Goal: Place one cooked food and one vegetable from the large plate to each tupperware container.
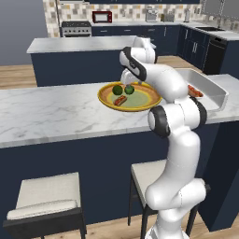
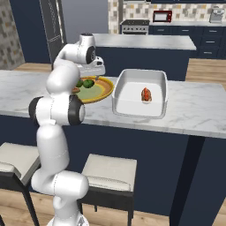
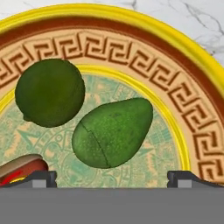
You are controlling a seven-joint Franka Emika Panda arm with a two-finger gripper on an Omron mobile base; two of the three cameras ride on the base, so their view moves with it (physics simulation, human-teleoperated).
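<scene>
Fingers [image 3: 112, 178] standing wide apart, hovering over avocado [image 3: 112, 133] on large plate [image 3: 192, 94]; avocado's long axis running diagonal between fingertips.

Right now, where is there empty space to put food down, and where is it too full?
The white tray has lots of bare floor around the one reddish food piece. The marble counter left of the plate is bare too. The plate's far side is crowded: two green vegetables sit close together, a hot dog lies nearby, and the open gripper hovers right above.
</scene>
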